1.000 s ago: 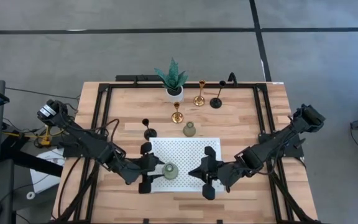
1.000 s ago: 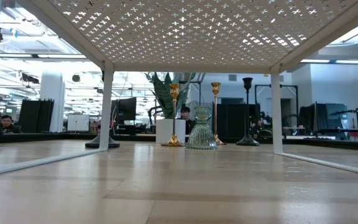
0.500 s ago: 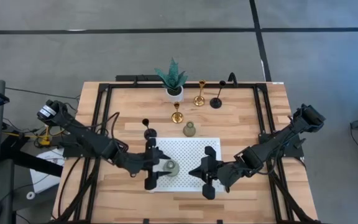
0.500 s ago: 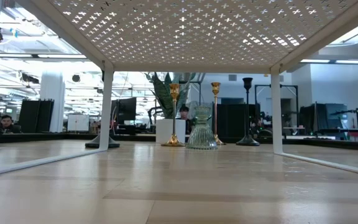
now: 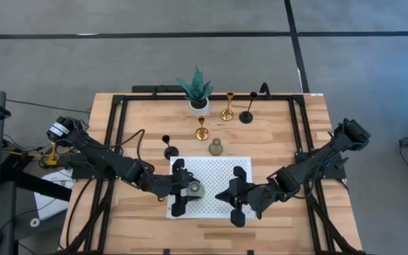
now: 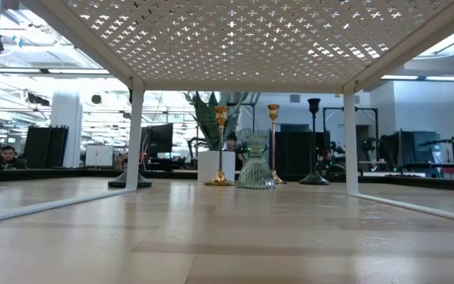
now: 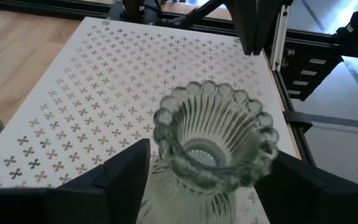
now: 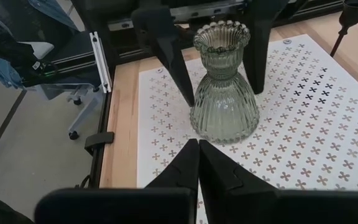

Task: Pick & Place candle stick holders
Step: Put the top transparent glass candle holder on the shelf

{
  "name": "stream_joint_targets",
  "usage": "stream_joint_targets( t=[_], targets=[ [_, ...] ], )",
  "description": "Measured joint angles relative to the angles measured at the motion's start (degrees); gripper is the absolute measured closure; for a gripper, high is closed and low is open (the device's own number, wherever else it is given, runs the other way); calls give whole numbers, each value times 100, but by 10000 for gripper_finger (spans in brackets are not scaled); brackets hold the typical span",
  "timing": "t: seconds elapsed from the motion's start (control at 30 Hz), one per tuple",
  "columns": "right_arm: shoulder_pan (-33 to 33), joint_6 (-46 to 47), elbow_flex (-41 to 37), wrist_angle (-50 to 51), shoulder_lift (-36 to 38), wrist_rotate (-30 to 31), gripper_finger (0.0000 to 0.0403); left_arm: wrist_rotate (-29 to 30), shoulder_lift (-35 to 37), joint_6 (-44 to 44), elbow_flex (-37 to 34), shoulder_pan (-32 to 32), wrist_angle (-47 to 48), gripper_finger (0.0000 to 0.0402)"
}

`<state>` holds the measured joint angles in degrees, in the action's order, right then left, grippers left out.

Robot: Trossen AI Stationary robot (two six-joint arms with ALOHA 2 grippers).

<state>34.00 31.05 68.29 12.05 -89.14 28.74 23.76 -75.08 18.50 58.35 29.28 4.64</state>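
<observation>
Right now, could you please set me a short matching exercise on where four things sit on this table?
Things:
1. grey-green holder between the left gripper fingers
2. second grey-green holder
3. plant
4. right gripper

Places:
A. at the table's far edge, in a white pot
B. on bare wood just beyond the white perforated shelf
C. standing on the shelf's left part
D. over the shelf's right part, fingers together, holding nothing

Pairs: 1-C, 2-B, 3-A, 4-D
</observation>
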Motion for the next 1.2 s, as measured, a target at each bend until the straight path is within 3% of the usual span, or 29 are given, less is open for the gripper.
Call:
stream_joint_targets(
  t=[0.33,0.43,0.7,0.93,1.2],
  targets=[
    [0,0,0,0,0,6,403,16,44,122,3,51,-65,257],
    [0,0,0,0,0,6,403,-43,60,136,9,129,-61,275],
    [0,-2,0,-2,2,6,403,-70,60,313,9,356,-19,251],
    [3,1,0,-4,1,-5,403,26,60,339,9,487,43,275],
    [11,37,0,-28,1,-12,403,392,71,579,14,701,497,261]
  ],
)
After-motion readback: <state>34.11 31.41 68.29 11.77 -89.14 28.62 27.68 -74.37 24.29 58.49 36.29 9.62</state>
